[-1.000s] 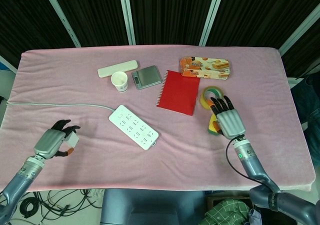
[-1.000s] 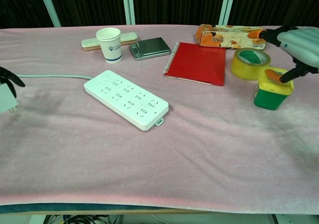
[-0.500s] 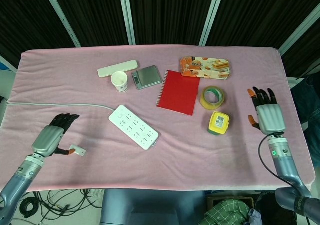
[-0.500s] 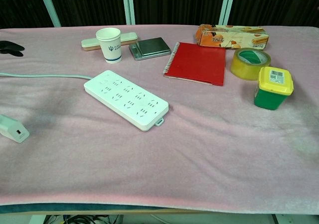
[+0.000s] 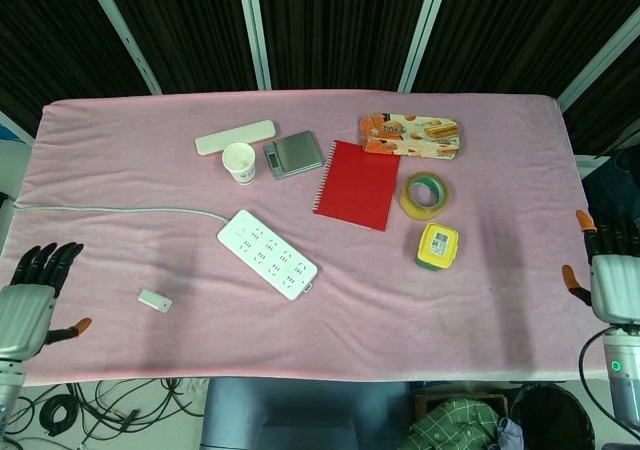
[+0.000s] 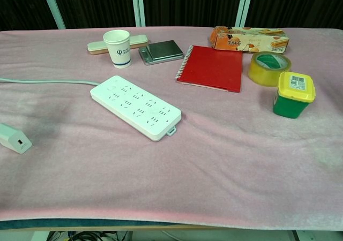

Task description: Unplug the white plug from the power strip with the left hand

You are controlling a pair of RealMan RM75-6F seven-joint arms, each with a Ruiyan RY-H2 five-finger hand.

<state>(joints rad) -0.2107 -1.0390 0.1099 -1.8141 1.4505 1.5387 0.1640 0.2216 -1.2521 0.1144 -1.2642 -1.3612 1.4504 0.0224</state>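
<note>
Plug (image 5: 155,300) out of the strip and lying flat on the pink cloth (image 5: 330,310), well left of the power strip (image 5: 267,254), alone on open fabric; seen again at the far left edge of the chest view. Left hand (image 5: 27,305) off the table's front-left corner, palm down, fingers spread wide, gripping nothing, clear of the plug. Right hand (image 5: 608,280) down at the far right edge of the head view, beyond the cloth, fingers fanned apart, nothing in them. Neither hand caught by the chest camera. Strip lying diagonally mid-table, sockets bare, cord (image 5: 110,208) trailing off leftward. Behind it, paper cup (image 5: 239,162) beside a small scale (image 5: 293,154). Red notebook (image 5: 357,184) centre-right, tape roll (image 5: 424,194) just beside it, green tub with yellow lid (image 5: 437,247) near the tape.
</note>
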